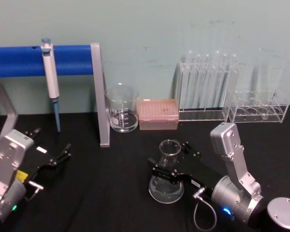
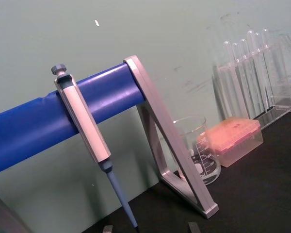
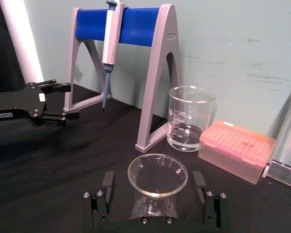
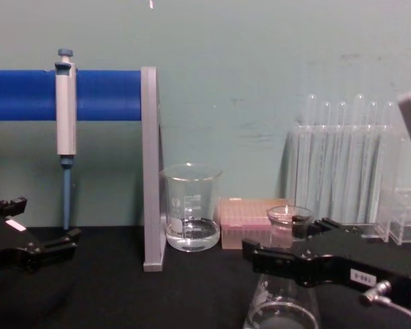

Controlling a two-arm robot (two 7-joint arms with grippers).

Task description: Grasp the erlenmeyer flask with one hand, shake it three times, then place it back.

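Observation:
The erlenmeyer flask (image 1: 167, 180) stands upright on the black table, right of centre and close to me. My right gripper (image 1: 170, 157) is open and straddles its neck just below the rim, one finger on each side. In the right wrist view the flask's rim (image 3: 157, 174) sits between the fingers (image 3: 108, 180) with a small gap on both sides. From the chest view the flask (image 4: 281, 305) appears low down, with the right gripper (image 4: 277, 236) across its neck. My left gripper (image 1: 63, 153) is open with nothing in it, low over the table at the left.
A glass beaker (image 1: 122, 108) and a pink tip box (image 1: 157, 114) stand behind the flask. Test tube racks (image 1: 208, 89) line the back right. A pipette (image 1: 50, 72) hangs on the blue stand (image 1: 19, 60), whose grey leg (image 1: 100, 101) reaches the table.

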